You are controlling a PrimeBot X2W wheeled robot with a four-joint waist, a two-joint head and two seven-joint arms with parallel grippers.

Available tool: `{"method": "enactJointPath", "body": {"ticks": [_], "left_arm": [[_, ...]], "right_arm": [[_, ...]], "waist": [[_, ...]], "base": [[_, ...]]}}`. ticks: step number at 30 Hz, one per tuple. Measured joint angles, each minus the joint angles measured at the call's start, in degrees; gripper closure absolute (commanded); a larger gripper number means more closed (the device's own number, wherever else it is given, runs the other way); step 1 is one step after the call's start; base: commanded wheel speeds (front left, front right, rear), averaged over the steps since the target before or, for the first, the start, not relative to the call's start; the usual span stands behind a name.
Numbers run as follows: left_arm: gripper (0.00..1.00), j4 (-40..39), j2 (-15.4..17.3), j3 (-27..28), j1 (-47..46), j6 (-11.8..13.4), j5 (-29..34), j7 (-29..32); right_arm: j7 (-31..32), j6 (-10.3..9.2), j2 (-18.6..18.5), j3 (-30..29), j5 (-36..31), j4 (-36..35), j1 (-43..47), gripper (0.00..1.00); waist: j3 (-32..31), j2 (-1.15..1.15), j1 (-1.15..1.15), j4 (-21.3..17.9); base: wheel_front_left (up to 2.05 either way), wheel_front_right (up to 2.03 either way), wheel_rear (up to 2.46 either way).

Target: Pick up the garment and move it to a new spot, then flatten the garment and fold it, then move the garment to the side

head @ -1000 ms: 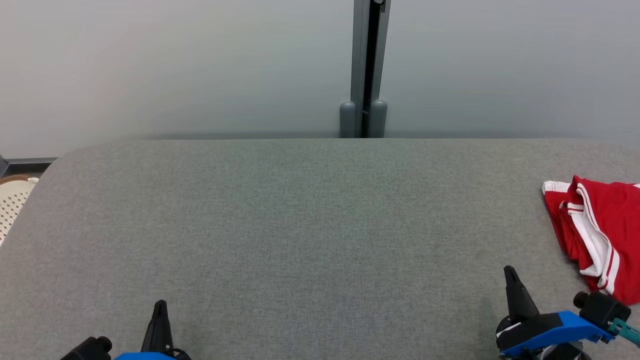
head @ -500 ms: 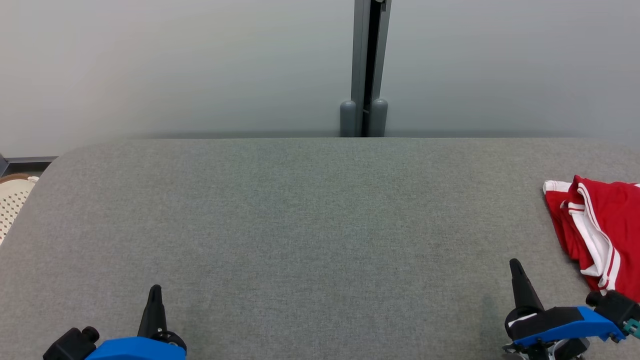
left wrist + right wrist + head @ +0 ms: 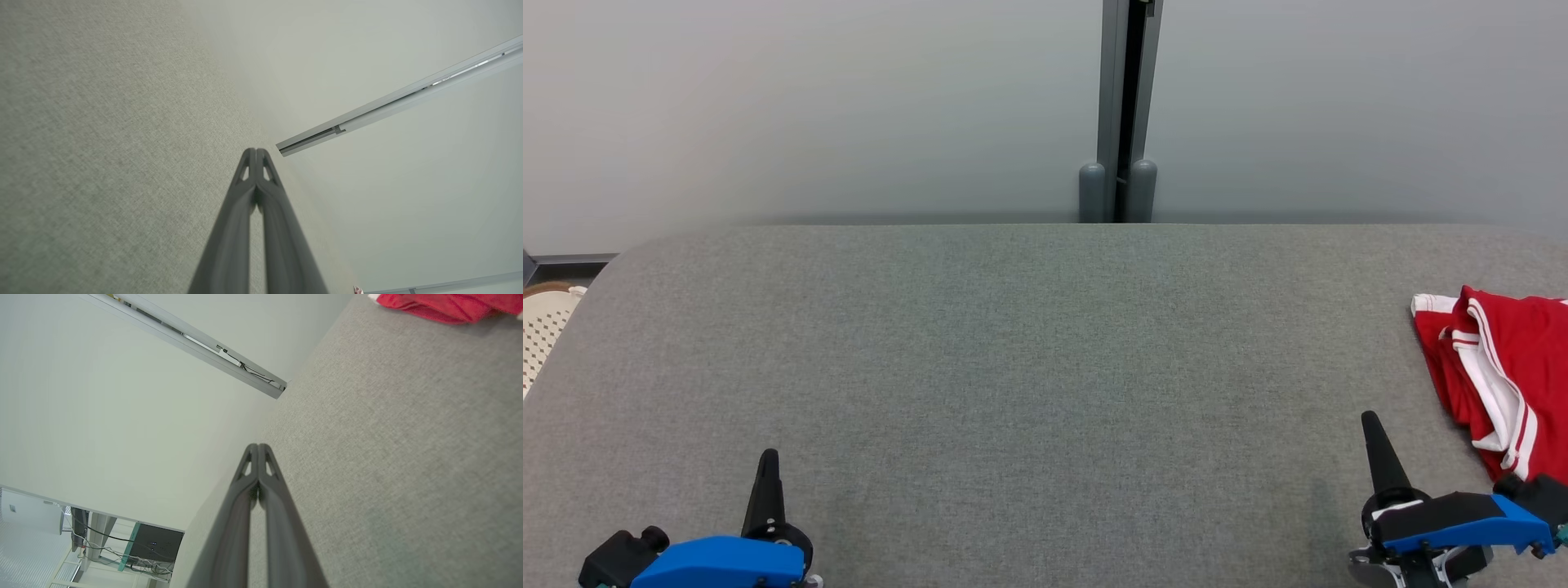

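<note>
The garment [image 3: 1499,376] is red with white stripes and lies loosely folded at the right edge of the grey padded table [image 3: 1029,367], partly cut off by the head view's border. A red strip of the garment [image 3: 445,304] also shows along the top of the right wrist view. My right gripper [image 3: 1370,423] hovers near the table's front right, shut and empty, a short way left of the garment. Its fingers [image 3: 258,451] meet at the tips. My left gripper [image 3: 767,459] is at the front left, shut and empty, its fingers [image 3: 256,155] pressed together.
A pale wall stands behind the table with a grey vertical post [image 3: 1125,114] at its middle. A white perforated object [image 3: 543,327] sits beyond the table's left edge. The right wrist view shows a dark box and cables [image 3: 153,545] on the floor.
Both grippers have risen further into the head view and spread outward, the left one to the left and the right one to the right. The garment has not moved.
</note>
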Motion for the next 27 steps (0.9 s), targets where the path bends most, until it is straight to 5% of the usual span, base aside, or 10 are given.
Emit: {"method": "enactJointPath", "body": {"ticks": [27], "left_arm": [[1.0,-2.5,0.0,1.7,-2.2,-0.1,-14.5,3.8]], "right_arm": [[4.0,0.0,-0.1,-1.1,14.6,-3.9,0.0,1.0]], "waist": [[0.3,0.0,0.0,0.1]], "base": [[0.0,0.0,0.0]]}}
